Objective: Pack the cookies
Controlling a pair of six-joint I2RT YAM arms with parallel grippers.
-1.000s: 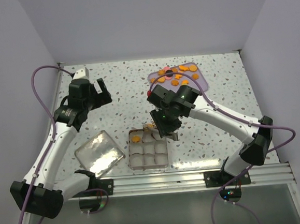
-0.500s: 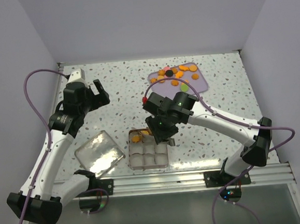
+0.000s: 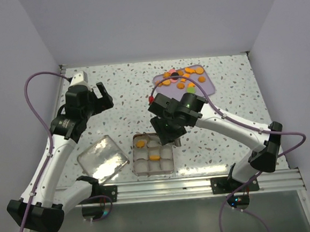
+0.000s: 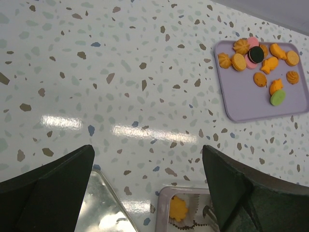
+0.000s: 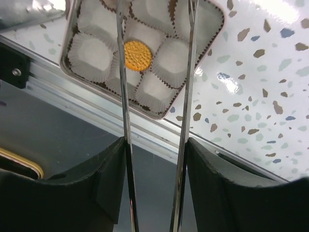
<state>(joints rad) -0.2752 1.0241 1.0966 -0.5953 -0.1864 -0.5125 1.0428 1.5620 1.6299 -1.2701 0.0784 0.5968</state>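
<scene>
Near the worktop's [image 4: 120, 72] front edge, the right hand [image 5: 154, 29] hangs over the tin [image 5: 155, 116], blades parted, empty; one cookie [image 5: 137, 54] lies mid-tin. Left hand [image 4: 147, 166] spread wide, empty.

Two arms on show, built as a matching pair. The left arm [image 3: 51, 162] wears smooth white shells along its links, with chunky black housings at every joint. The right arm [image 3: 225, 125] is the same: white links, black joints. A mauve cable [image 3: 26, 94] loops off the left arm, next to a small white box [image 3: 80, 77] at its wrist. A second mauve cable [image 3: 293, 133] trails round the right arm and ends in a red fitting [image 3: 151, 99]. The left tool [image 4: 147, 150] shows two broad, matte black, wedge-shaped fingers [image 4: 53, 183]. The right tool [image 5: 155, 7] has two long, thin, shiny metal blades [image 5: 124, 96] set in rounded black mounts.
</scene>
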